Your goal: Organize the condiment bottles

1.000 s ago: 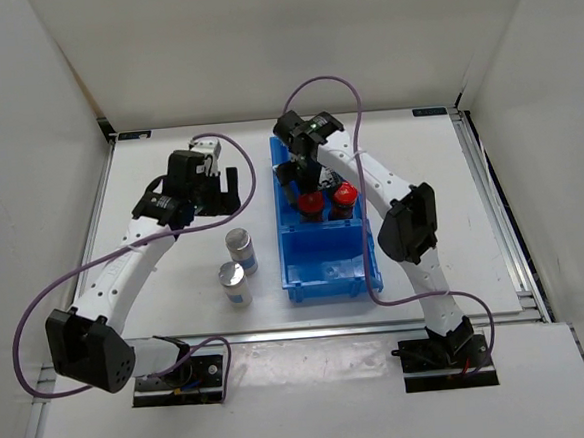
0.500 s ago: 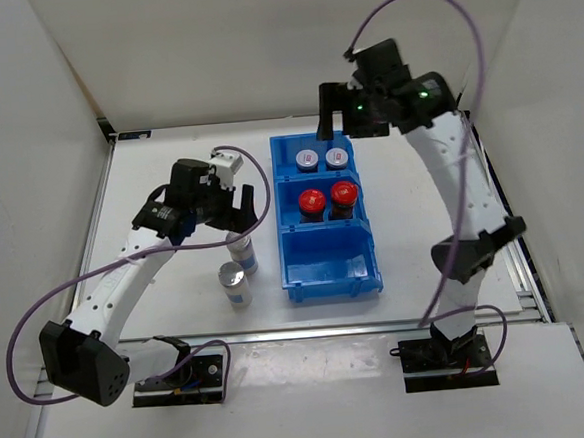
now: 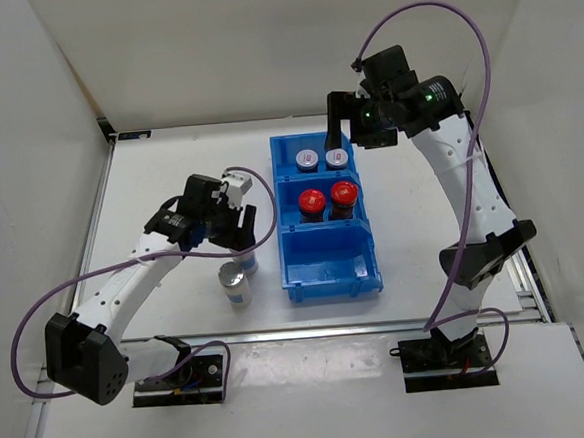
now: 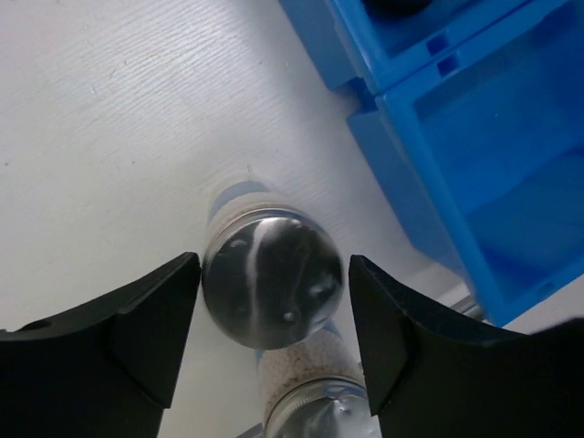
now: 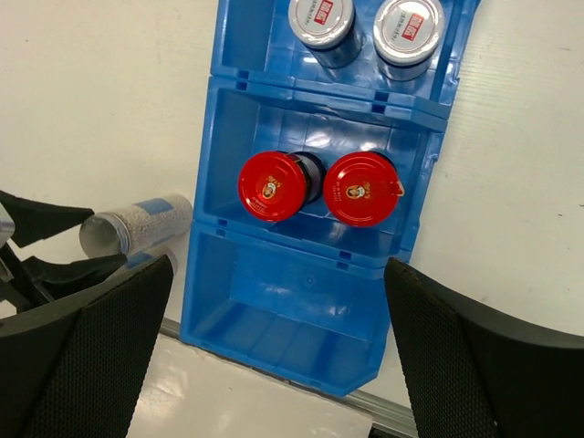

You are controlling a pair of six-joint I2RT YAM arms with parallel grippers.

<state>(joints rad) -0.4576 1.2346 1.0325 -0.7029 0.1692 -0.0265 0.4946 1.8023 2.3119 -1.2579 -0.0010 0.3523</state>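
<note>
Two silver-topped condiment bottles stand on the white table left of the blue bin (image 3: 366, 274). My left gripper (image 3: 239, 229) (image 4: 274, 263) is open and low over the farther silver-topped bottle (image 4: 271, 278) (image 3: 244, 256). Its fingers flank the lid closely, with a thin gap on the right side. The nearer silver-topped bottle (image 3: 235, 284) (image 4: 306, 392) stands just below it. In the bin, two grey-lidded jars (image 3: 307, 160) (image 5: 321, 18) fill the far compartment and two red-capped jars (image 3: 312, 201) (image 5: 272, 186) the middle one. My right gripper (image 3: 344, 133) (image 5: 283, 356) hangs high above the bin, open and holding nothing.
The bin's near compartment (image 5: 292, 301) holds nothing. The table's front rail (image 5: 429, 415) runs just past the bin. White walls enclose the table on three sides, and the left arm's purple cable (image 3: 260, 196) loops near the bin's left wall.
My right arm rose out of the bin's far end and swung up to the right, jaws wide. My left gripper came down around the farther silver-topped bottle and its jaws narrowed.
</note>
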